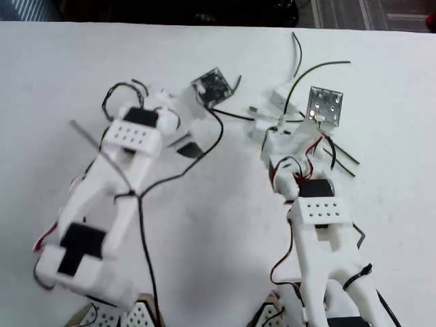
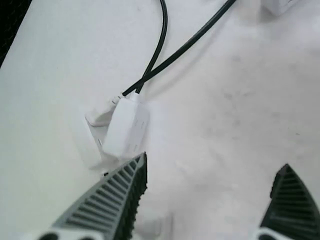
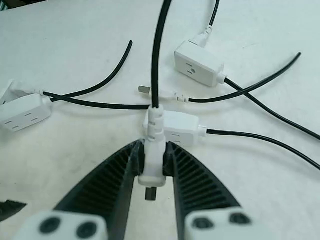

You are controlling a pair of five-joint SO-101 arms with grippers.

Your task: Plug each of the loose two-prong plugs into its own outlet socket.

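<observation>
My right gripper [image 3: 152, 167] is shut on a white two-prong plug [image 3: 151, 150], its prongs pointing back toward the wrist and its black cord rising away. Just beyond it lies a white outlet socket [image 3: 176, 128]. Farther off, another socket [image 3: 196, 63] has a plug [image 3: 205, 38] at its far end. A third socket [image 3: 22, 112] lies to one side, and a loose plug [image 3: 145, 90] rests between them. My left gripper [image 2: 214, 162] is open over bare table, one finger [image 2: 117, 192] right beside a white socket [image 2: 126, 129] with two black cords. From above, the right gripper [image 1: 272, 139] sits among the sockets [image 1: 279, 99].
Black cords [image 1: 320, 67] sprawl across the white table [image 1: 225, 225] around the sockets. Two square camera boards are mounted on the grippers. The table's far edge [image 1: 136, 23] runs behind them. Both arms' bases occupy the front.
</observation>
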